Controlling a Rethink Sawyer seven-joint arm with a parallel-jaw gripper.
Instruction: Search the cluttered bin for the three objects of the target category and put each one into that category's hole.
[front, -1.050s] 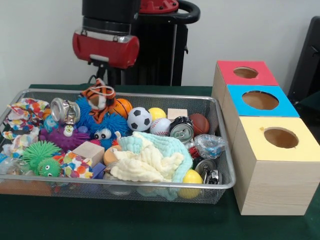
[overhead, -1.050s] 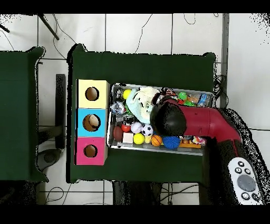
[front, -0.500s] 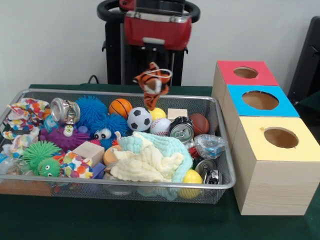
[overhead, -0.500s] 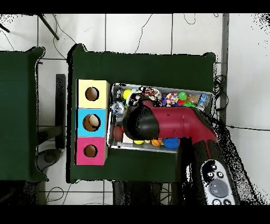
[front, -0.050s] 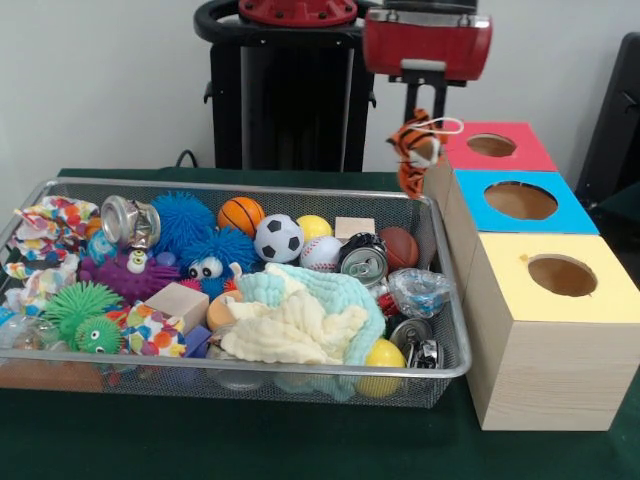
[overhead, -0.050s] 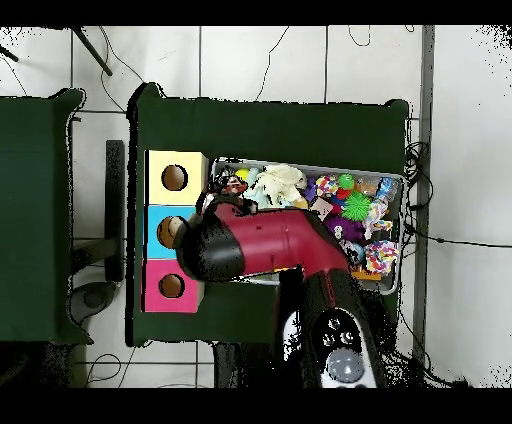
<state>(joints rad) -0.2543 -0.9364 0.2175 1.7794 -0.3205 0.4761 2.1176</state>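
A small orange and black striped tiger plush hangs in the air from my gripper, which is shut on its top. It hangs just left of the red-topped box, above the far right corner of the mesh bin. In the overhead view the red arm reaches from the bin across to the boxes. Its dark head covers part of the blue box and hides the plush.
Three wooden boxes stand in a row right of the bin, each with a round hole: red, blue and yellow. The bin holds sport balls, crushed cans, spiky toys, wooden blocks and a pale cloth.
The arm has lifted the tiger plush out of the bin and carried it right, to the edge of the red box.
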